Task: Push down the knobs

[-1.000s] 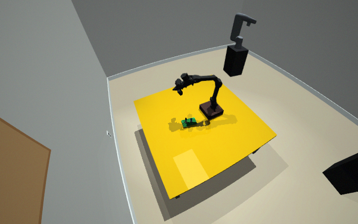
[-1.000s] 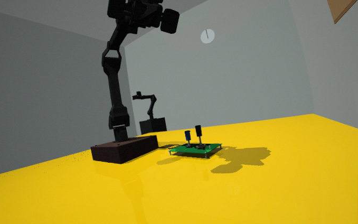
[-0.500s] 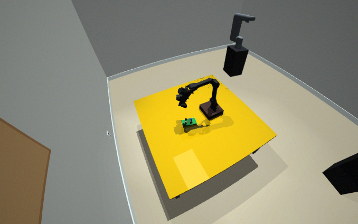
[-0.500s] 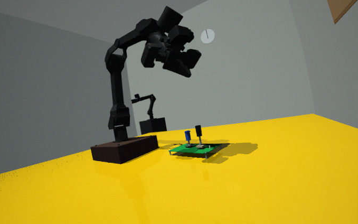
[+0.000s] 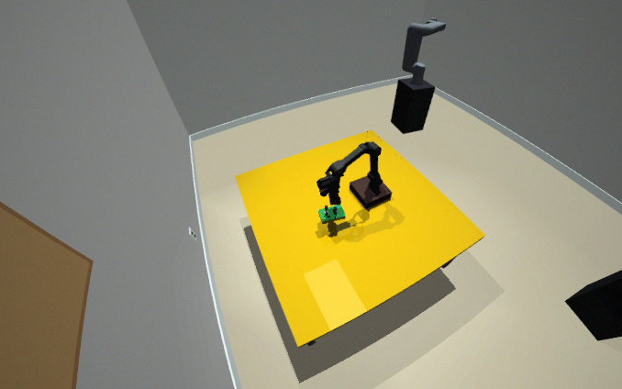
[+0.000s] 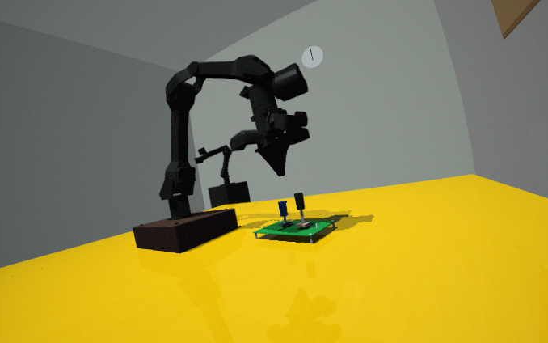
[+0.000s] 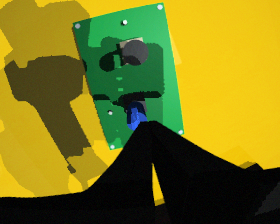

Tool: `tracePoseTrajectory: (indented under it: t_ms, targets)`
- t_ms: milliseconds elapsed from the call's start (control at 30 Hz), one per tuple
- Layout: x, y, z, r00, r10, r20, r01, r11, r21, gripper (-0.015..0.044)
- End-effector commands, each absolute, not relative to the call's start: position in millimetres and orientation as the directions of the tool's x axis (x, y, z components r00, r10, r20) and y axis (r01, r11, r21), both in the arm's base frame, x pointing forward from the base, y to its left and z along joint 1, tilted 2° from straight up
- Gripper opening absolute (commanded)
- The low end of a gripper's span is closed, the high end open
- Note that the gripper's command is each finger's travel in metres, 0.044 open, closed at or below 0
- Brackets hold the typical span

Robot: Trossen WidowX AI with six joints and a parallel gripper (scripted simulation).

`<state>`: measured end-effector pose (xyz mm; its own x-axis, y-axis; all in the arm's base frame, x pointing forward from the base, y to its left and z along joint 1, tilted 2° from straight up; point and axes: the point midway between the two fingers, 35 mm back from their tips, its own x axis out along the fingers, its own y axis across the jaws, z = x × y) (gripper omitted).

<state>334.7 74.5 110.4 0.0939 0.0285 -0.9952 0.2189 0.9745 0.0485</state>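
The end effector (image 6: 279, 170) is held clenched and empty above the circuit board (image 6: 297, 230); both knobs, blue (image 6: 283, 208) and black (image 6: 299, 200), are pointed straight up off the surface (image 6: 395, 264).

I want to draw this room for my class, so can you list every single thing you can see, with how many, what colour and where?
Table: one, yellow, middle of the room.
Circuit board: one, green, on short legs on the table beside the arm's base.
Blue knob: one, high on its shaft on the board.
Black knob: one, high on its shaft, next to the blue one.
Wall clock: one, white, back wall.
Second arm on a black stand: one, grey, on the floor by the far wall.
Black box: one, on the floor.
Brown panel: one, on the wall.
Base block: one, dark brown, on the table.
Gripper: one, black, shut and holding nothing, above the knobs.
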Motion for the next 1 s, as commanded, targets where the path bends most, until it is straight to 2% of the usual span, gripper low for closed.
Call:
tracePoseTrajectory:
  t_ms: [0, 967]
  targets:
    - [318.5, 83.4, 98.6, 0.009, 0.025, -1.000, 0.233, 0.972, 0.027, 0.0000]
    - [318.7, 84.4, 57.5, 0.009, 0.025, -1.000, 0.233, 0.972, 0.027, 0.0000]
